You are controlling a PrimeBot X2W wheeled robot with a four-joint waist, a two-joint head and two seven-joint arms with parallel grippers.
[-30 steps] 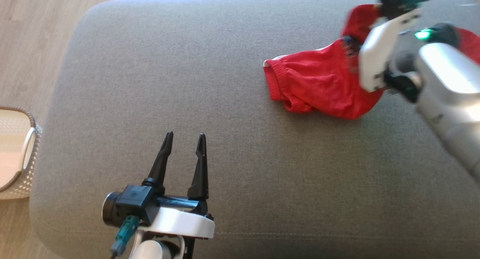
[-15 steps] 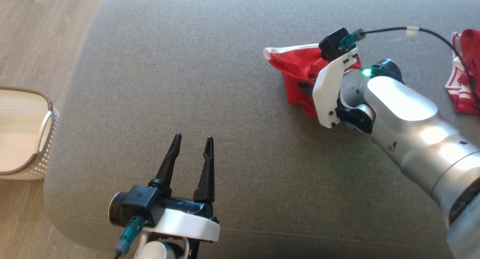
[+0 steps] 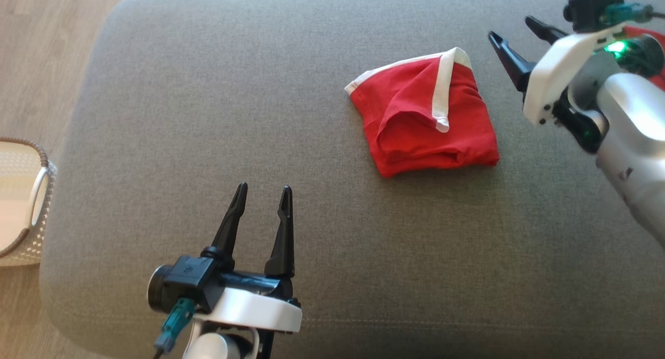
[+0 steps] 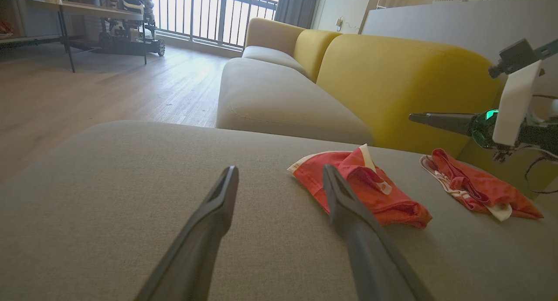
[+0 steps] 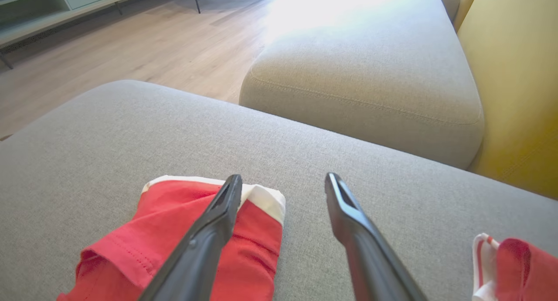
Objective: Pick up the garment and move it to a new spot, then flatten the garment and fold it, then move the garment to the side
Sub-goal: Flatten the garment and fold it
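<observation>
two pincers are in sight, and both stand wide with nothing between their fingers. the left pincer [image 3: 263,187] hangs over the near part of the grey cushion [image 3: 156,115], fingers pointing up the head view, well apart from the garment [image 3: 423,117]. the garment, red with a white band, lies folded into a compact, roughly square bundle on the cushion's right half. the white band runs along its far edge and down across the top layer, and the folded edge nearest the robot looks thick and rounded. the right pincer [image 3: 509,26] hangs just beyond the garment's far right corner, near it but not touching, fingers aimed up and to the left. in the right wrist view one finger crosses in front of the red cloth while the other stands over bare cushion. a second red garment [image 4: 475,187] with white stripes lies crumpled farther right, apart from the folded one. a pale woven basket [image 3: 31,213] sits on the wooden floor [image 3: 41,47] off the cushion's left end. a yellow sofa back [image 4: 405,83] rises behind.
</observation>
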